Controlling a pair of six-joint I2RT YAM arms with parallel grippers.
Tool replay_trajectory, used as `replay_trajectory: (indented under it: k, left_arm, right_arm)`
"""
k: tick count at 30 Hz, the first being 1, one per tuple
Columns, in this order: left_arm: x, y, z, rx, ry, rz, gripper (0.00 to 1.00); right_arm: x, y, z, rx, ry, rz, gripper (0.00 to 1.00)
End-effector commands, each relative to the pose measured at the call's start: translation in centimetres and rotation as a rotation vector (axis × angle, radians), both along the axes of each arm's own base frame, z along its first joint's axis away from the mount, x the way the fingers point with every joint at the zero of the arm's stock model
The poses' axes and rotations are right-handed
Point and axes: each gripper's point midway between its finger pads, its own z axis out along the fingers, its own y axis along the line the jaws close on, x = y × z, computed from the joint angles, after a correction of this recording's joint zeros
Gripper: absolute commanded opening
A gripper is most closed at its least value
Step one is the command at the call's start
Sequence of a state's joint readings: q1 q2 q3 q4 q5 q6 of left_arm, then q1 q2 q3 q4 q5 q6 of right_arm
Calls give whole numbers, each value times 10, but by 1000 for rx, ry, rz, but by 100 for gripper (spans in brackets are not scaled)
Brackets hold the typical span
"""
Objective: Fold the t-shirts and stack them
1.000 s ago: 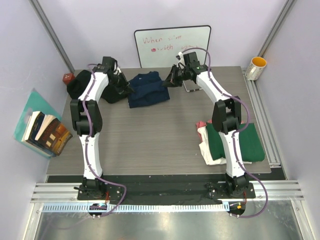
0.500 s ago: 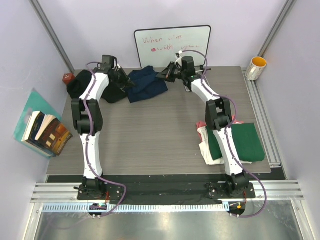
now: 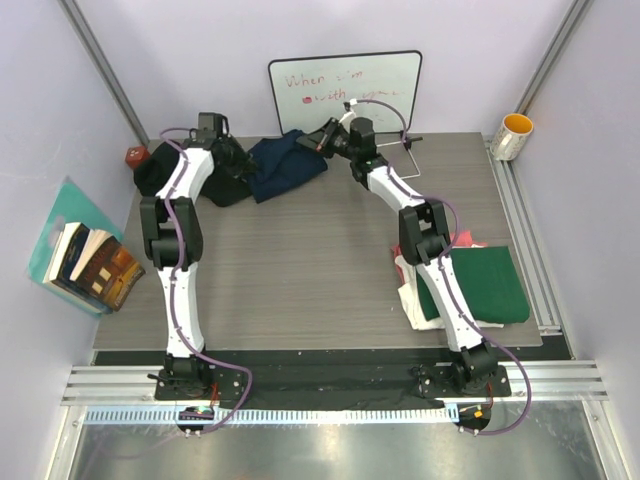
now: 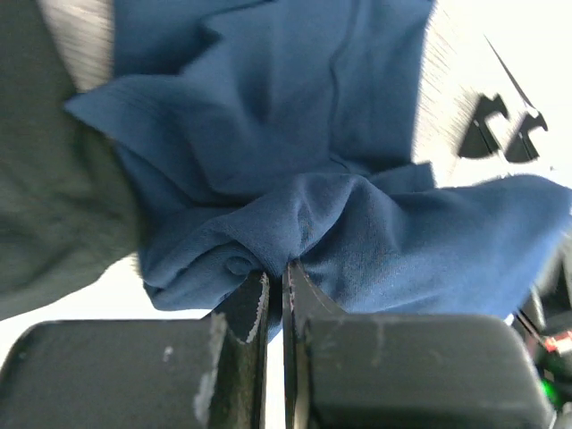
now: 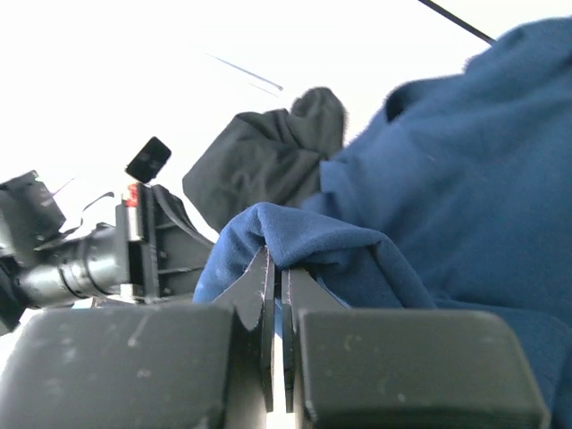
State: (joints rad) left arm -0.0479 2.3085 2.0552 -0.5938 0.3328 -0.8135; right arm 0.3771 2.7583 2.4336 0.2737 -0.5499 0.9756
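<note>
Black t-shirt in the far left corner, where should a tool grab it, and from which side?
Probably a raised fold on top of the black t-shirt, coming from above: it lies bunched in a heap, with no flat hem showing. The left tool and right tool are both shut on the navy t-shirt beside it, so one must let go first.

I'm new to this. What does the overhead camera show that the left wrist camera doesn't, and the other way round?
Only overhead: the white whiteboard with red writing, the yellow-lined mug, the stack of books, the folded dark green cotton t-shirt. Only the left wrist: its jaws up close, shut on a fold of blue cloth. Both: the crumpled navy blue cotton t-shirt and the black cotton t-shirt beside it.
</note>
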Motion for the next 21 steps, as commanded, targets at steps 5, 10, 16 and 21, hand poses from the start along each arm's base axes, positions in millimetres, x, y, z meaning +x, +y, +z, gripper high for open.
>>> replay_trajectory:
  k: [5, 10, 16, 21]
  left_arm:
    - [13, 37, -12, 76, 6, 155, 0]
    - [26, 49, -13, 92, -15, 192, 0]
    - [48, 48, -12, 74, -44, 177, 0]
    - [55, 61, -32, 44, -4, 215, 22]
  right_arm:
    - [16, 9, 19, 50, -126, -99, 7]
    - [20, 13, 0, 32, -115, -126, 12]
    - [27, 9, -15, 24, -99, -172, 43]
    - [32, 5, -24, -3, -72, -207, 63]
